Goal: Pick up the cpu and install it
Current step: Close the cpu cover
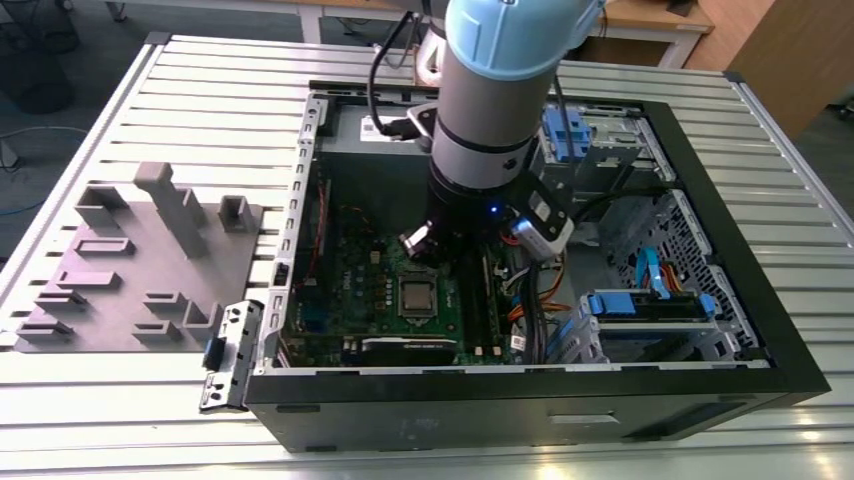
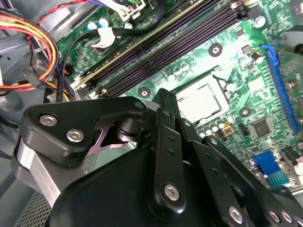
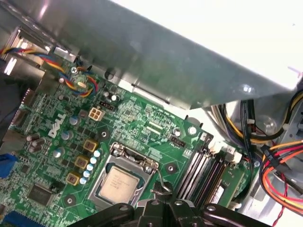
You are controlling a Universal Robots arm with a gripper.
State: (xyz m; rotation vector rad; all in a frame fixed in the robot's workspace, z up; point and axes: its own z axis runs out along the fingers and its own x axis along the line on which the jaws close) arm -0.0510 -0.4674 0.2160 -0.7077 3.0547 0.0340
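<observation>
cpu [image 3: 118,184] seated in socket [image 3: 129,157] | end effector [image 2: 163,94] just above it | apparently clenched, empty

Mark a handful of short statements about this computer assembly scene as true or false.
1. The cpu lies in the motherboard socket. True.
2. The grey tray sits inside the computer case. False: it lies on the slatted table outside the case, toward the exterior view's left.
3. The gripper hangs over the motherboard, close to the cpu. True.
4. A side panel covers the computer case. False: the case is open and its inside shows.
</observation>
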